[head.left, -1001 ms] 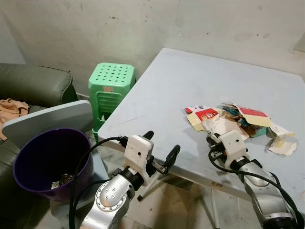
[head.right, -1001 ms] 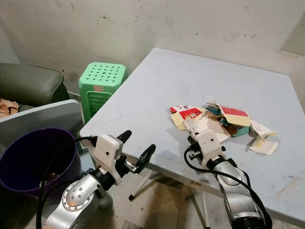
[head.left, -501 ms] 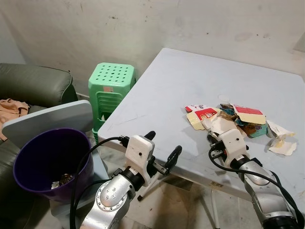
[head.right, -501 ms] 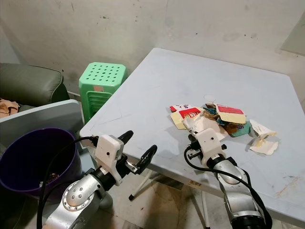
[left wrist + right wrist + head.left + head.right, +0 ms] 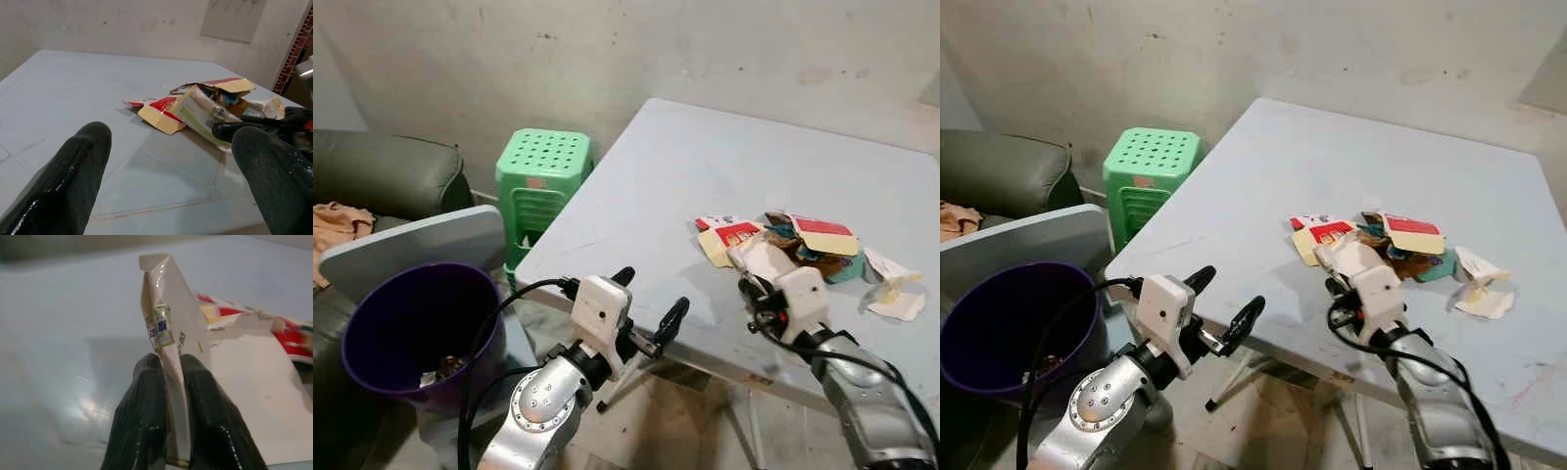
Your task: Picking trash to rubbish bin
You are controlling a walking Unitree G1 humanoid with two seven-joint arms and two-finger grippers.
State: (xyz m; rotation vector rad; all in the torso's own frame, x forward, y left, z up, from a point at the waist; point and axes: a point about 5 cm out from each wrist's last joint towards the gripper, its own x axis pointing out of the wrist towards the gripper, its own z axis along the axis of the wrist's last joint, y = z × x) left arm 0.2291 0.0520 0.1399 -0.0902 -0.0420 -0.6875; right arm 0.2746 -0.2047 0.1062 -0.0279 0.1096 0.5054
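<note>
A pile of torn cartons and wrappers [image 5: 808, 245] lies on the pale blue table [image 5: 705, 176]. My right gripper [image 5: 168, 382] is shut on a flattened white carton piece [image 5: 168, 323], held just above the table at the pile's near-left side [image 5: 759, 259]. My left gripper [image 5: 646, 308] hangs open before the table's front-left edge, nothing between its fingers [image 5: 63, 181]. The purple rubbish bin [image 5: 411, 333] stands on a grey chair at the left, with some scraps at its bottom.
A green plastic stool [image 5: 540, 181] stands between bin and table. A dark green sofa [image 5: 382, 176] with a tan cloth is at far left. The chair's grey backrest is behind the bin. A white scrap [image 5: 891, 294] lies at the table's right.
My right gripper has lifted the white carton piece off the table and drawn it a little up from the pile. The left arm has hardly moved.
</note>
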